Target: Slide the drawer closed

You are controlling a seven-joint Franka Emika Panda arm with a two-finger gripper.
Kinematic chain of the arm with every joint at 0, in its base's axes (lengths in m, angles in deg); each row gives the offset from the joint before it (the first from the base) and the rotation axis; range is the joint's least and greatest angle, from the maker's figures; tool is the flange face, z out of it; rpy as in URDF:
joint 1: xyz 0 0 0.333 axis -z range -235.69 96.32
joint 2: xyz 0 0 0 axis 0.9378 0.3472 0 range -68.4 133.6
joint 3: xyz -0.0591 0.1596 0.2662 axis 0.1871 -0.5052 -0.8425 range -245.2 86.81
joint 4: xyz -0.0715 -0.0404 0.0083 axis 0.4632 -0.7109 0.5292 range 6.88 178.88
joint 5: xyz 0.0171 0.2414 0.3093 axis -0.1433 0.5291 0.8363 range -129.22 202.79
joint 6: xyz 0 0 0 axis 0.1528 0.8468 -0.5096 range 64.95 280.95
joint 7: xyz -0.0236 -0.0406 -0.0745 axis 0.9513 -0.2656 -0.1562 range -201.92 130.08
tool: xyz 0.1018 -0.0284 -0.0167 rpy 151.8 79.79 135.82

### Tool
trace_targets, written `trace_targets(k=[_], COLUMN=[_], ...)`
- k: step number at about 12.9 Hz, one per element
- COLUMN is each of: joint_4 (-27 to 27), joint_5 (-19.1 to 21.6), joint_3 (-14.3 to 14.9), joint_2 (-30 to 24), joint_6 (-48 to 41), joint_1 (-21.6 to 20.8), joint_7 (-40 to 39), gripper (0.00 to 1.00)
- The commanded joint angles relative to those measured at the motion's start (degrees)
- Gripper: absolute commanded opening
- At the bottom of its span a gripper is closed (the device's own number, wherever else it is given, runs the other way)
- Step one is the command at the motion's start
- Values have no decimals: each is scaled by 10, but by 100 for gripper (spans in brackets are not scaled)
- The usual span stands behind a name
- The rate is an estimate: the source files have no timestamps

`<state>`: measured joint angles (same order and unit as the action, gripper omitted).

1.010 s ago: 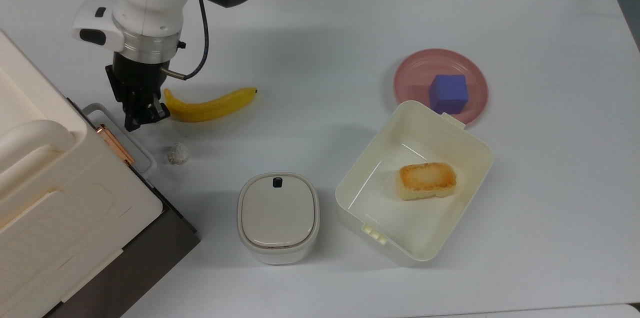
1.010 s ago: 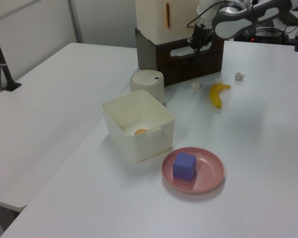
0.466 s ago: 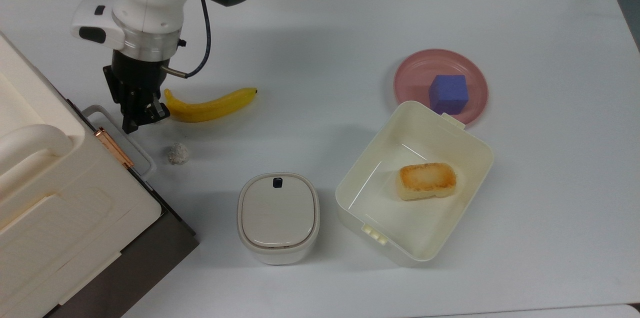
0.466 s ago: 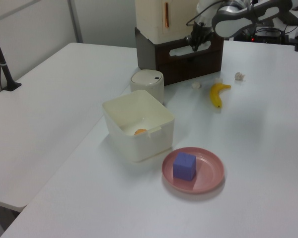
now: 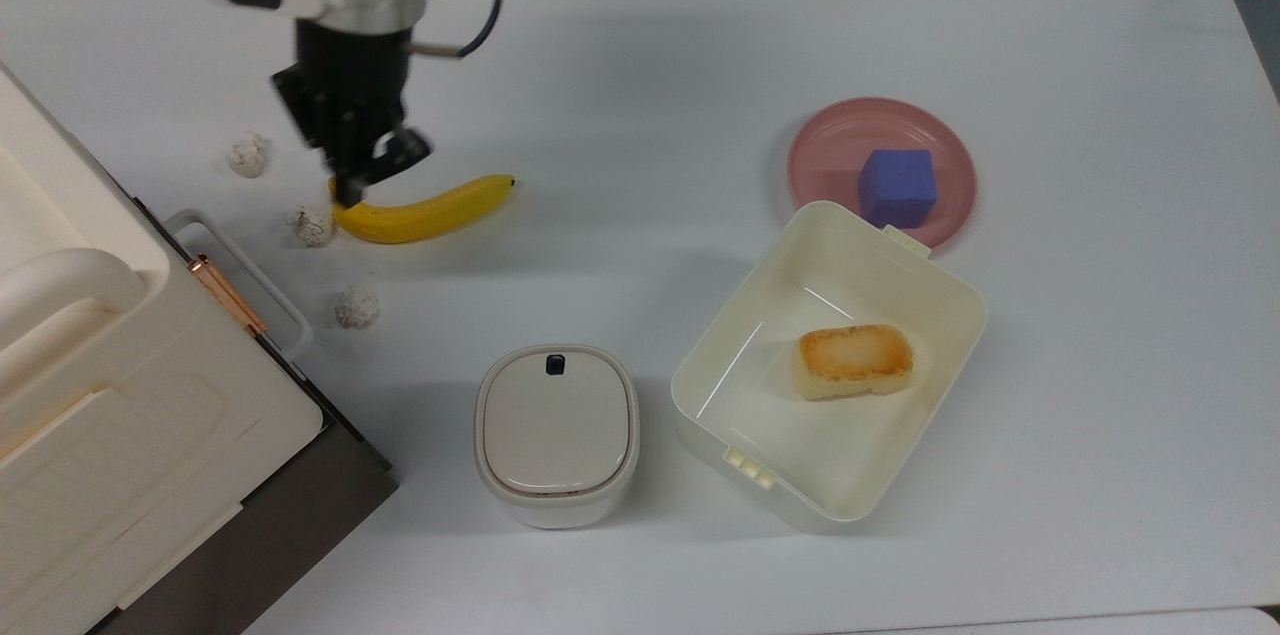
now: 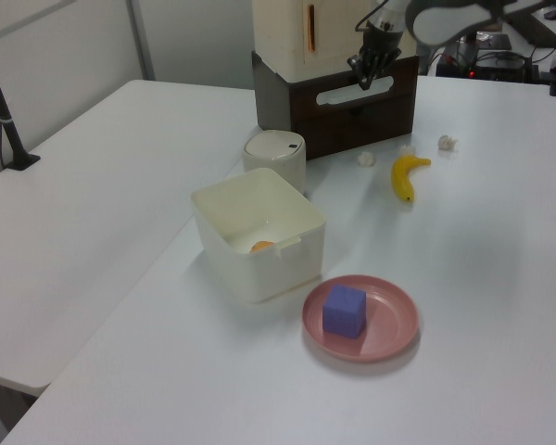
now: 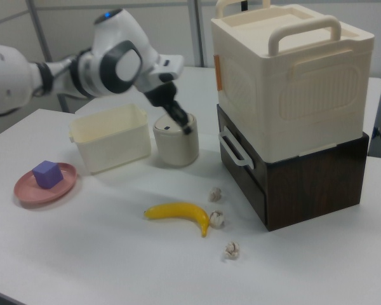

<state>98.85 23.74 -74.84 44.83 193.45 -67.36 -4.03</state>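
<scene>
Since half a second ago the gripper (image 5: 372, 177) has drawn away from the drawer (image 7: 241, 170) and now hangs over the stem end of the banana (image 5: 425, 211) in the top view, uncovering two more crumpled white balls (image 5: 248, 155) on the table (image 5: 700, 35). Its fingers are shut and hold nothing. In the right view the drawer sits flush in the dark brown base under the cream cabinet (image 7: 289, 82), its white loop handle (image 7: 232, 149) sticking out toward the banana. Just in front of the cabinet stands the small lidded white bin (image 5: 556, 433), and beside the bin is the cream square container (image 5: 830, 365) with a piece of toasted bread (image 5: 852, 361) inside. Touching the container's far corner is the pink plate (image 5: 850, 130), which carries a purple cube (image 5: 897, 187).
</scene>
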Motion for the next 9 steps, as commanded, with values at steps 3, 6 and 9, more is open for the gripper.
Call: trace_targets(k=[3,6,9], joint_4=[26,28,17], joint_5=[64,68,134], joint_3=[-53,-68,-62], joint_2=[-51,-52,-79], joint_6=[-129,-151,-207], joint_1=[-18,-18,-16], joint_7=[-127,-209,-305], gripper=[2,3,42])
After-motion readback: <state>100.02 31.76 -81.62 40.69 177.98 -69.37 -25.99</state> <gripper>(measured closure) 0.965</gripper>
